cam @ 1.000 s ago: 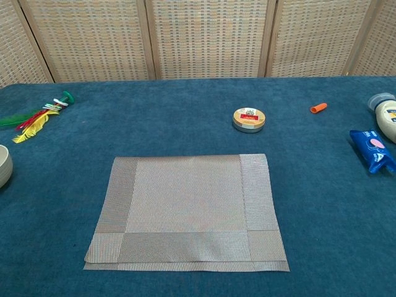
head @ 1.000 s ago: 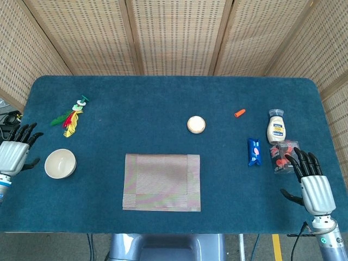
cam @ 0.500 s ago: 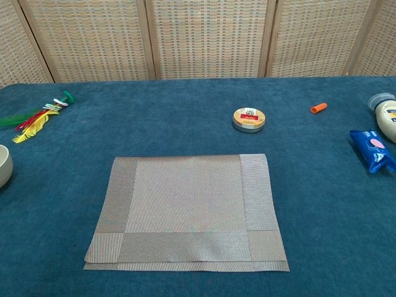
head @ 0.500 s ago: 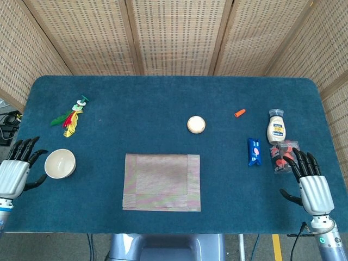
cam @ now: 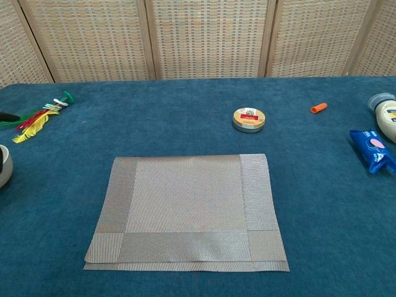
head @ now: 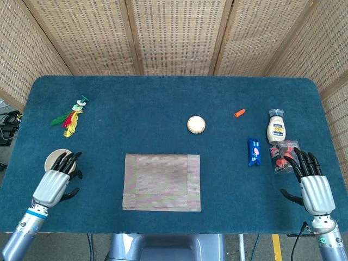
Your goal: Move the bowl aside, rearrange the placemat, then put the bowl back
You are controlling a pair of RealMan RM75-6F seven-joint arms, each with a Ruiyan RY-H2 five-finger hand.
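The cream bowl (head: 56,158) stands on the blue table at the left, well away from the placemat; only its edge (cam: 2,166) shows in the chest view. My left hand (head: 54,182) has its fingers stretched over the bowl's near rim, hiding part of it, with the thumb out to the side; no grip shows. The grey woven placemat (head: 162,181) lies flat at the front centre, square to the table edge, also placemat (cam: 185,210). My right hand (head: 315,187) hovers at the front right with fingers spread, holding nothing.
A feather toy (head: 70,117) lies behind the bowl. A round tin (head: 196,124) sits behind the placemat. On the right are an orange piece (head: 240,113), a sauce bottle (head: 276,128), a blue packet (head: 254,151) and a red-and-black pack (head: 284,156) by my right hand.
My left hand has moved from the table's left edge in toward the bowl, and its fingers now lie over the rim. Bowl, placemat and right hand have stayed put.
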